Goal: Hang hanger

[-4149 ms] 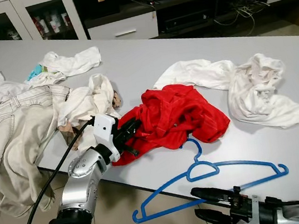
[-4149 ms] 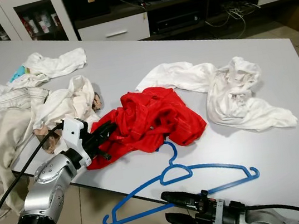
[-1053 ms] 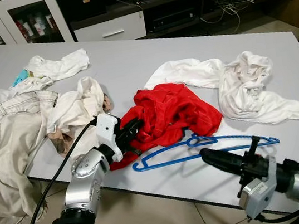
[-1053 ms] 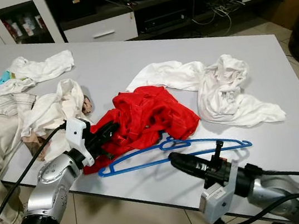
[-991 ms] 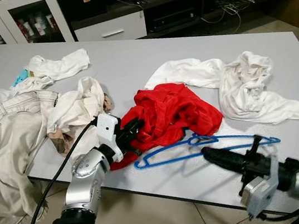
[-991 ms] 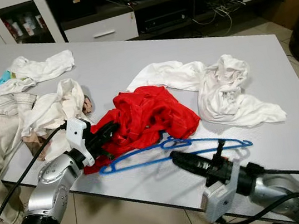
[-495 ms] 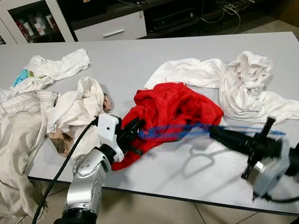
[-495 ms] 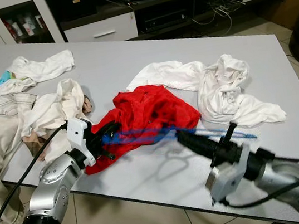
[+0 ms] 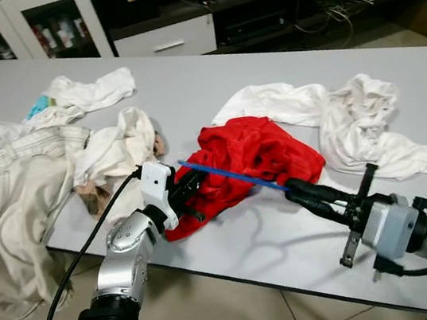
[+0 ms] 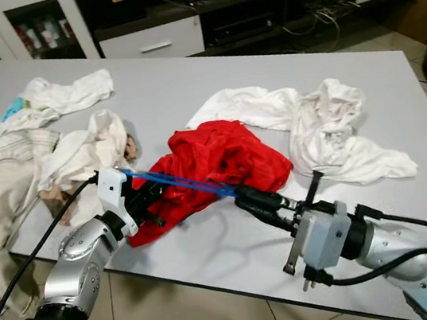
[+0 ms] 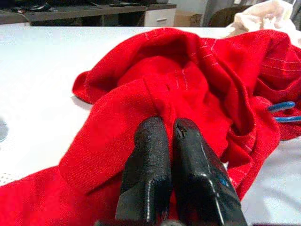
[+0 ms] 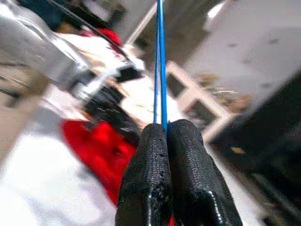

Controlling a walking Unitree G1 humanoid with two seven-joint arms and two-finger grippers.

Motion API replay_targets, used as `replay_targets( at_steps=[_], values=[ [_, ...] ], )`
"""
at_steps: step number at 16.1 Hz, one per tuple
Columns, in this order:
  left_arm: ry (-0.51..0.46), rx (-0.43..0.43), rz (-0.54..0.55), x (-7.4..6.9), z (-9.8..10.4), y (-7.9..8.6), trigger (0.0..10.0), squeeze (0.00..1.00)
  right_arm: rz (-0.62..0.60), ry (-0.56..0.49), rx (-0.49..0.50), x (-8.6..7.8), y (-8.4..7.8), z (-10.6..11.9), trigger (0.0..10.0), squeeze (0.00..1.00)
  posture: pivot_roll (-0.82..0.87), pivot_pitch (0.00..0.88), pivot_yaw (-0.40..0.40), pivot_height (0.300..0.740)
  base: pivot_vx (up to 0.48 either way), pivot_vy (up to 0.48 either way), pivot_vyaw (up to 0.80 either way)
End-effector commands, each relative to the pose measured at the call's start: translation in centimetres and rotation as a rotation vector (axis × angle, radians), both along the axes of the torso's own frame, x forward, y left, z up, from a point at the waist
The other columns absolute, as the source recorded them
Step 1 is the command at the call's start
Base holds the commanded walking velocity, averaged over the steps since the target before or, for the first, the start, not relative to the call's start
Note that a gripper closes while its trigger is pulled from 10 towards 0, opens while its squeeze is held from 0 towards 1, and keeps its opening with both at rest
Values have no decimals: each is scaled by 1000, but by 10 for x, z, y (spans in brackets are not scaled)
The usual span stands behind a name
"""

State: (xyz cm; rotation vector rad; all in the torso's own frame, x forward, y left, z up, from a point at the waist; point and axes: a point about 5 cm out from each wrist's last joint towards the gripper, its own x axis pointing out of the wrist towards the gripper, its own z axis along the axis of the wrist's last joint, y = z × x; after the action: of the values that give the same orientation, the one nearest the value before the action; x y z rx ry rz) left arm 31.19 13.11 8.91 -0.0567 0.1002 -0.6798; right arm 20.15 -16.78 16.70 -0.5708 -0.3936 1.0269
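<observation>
Right end effector (image 9: 292,189) clamped on blue hanger (image 9: 228,175), held edge-on above the grey surface (image 9: 186,83) over the red garment (image 9: 256,149), whose near fold the left end effector (image 9: 193,183) pinches closed.

Right claw (image 12: 165,129) pinched on blue hanger (image 12: 160,61); red garment (image 12: 96,148) beyond.

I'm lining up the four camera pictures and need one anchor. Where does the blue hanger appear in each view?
Left eye view: blue hanger, a thin bar from the right tool toward the left tool.
Right eye view: above the red garment.
Left wrist view: two blue tips at the picture's edge.
Right wrist view: thin line rising from the shut fingers.
Shared landmark: the red garment.
</observation>
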Motion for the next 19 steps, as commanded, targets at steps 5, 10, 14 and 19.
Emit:
replay_targets(
  at_steps=[5,10,14,19],
  values=[
    [-25,14,-1,4,4,-2,10000,0,88,217,44,0,-4,14,0,0,-120,0,80,740,0,0,0],
    [-23,13,-1,3,4,-2,10000,0,80,229,80,3,-7,20,0,0,-120,0,80,740,0,0,0],
    [-24,5,-4,3,3,-6,10000,0,-164,219,421,48,-27,39,0,0,-118,0,70,740,0,0,0],
    [-26,1,-10,3,3,-9,10000,0,-252,382,655,74,-16,30,0,0,-117,0,69,740,0,0,0]
  ],
)
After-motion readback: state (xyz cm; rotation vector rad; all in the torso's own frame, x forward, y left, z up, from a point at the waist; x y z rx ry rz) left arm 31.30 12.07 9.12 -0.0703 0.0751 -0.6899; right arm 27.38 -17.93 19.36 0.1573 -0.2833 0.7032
